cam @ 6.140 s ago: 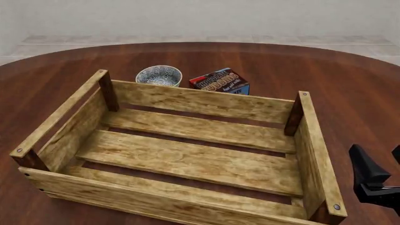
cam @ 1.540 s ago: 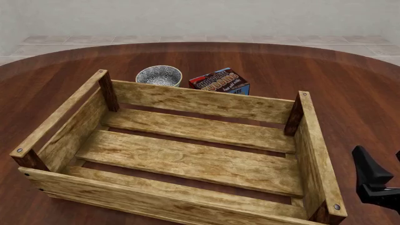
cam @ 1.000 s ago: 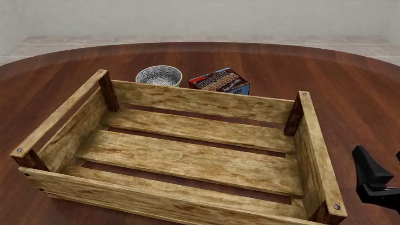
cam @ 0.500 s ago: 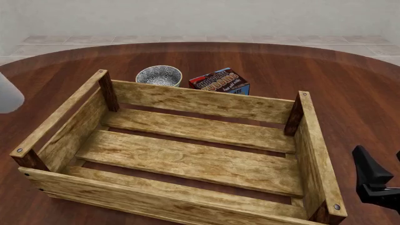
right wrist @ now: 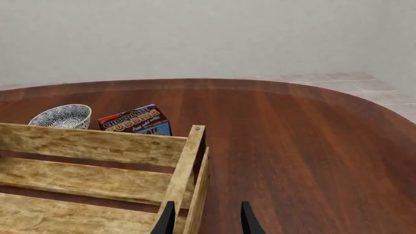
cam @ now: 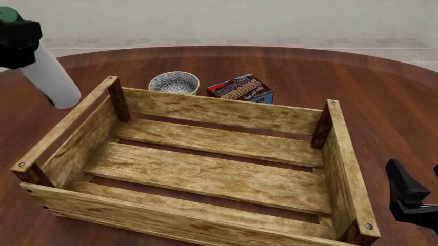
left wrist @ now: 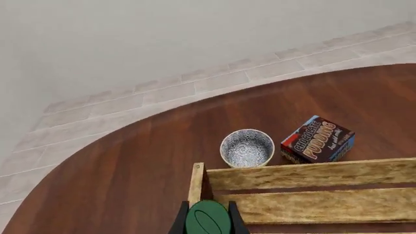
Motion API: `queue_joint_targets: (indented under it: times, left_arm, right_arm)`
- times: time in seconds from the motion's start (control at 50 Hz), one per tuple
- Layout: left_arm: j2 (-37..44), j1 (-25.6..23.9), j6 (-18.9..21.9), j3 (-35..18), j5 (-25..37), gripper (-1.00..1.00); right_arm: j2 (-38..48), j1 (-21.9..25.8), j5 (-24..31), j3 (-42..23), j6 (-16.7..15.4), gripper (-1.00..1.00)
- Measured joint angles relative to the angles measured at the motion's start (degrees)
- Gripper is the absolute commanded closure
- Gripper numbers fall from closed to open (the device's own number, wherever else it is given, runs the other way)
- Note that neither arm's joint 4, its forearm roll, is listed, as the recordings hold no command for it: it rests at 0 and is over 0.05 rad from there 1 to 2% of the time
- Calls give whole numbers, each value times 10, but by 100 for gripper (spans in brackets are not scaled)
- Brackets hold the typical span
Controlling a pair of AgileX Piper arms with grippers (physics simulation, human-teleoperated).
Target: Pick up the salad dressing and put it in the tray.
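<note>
Left wrist view shows the two dark jaws of the left gripper [left wrist: 208,220] pinching the round dark-green cap of the slim white salad dressing bottle [left wrist: 208,219], one jaw on each side of the neck. Seen from the front, that left gripper [cam: 15,38] holds the salad dressing bottle [cam: 49,77] in the air, tilted, its base hanging above the desk just outside the left wall of the large light-wood slatted tray [cam: 205,110] with dark brown corner posts. Judging by its smooth white plastic look, the bottle is probably stiff, fairly light and somewhat slippery, so a hold high on the neck lets the body swing; a hold lower on the body would likely steady it, though the present grasp looks secure enough. Its label is not visible from these angles. Beyond the tray's far wall stand a small blue-and-white patterned bowl [cam: 174,82] and a dark chocolate pudding box [cam: 240,89], both well apart from the bottle. At the tray's right side, the right gripper [right wrist: 204,218] hangs low near the dark wooden desk [cam: 383,102] with its jaws spread and nothing between them. The bottle is not yet over the tray's floor.
</note>
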Motion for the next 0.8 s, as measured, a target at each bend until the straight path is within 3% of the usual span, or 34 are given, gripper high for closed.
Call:
queue_joint_targets:
  times: [0.28,0.8]
  left_arm:
    - [55,-69,-8,-14,-30,100]
    - [161,-145,-39,-29,-99,100]
  right_arm:
    - [0,0,0,0,-1,-100]
    - [4,0,-2,0,-1,-100]
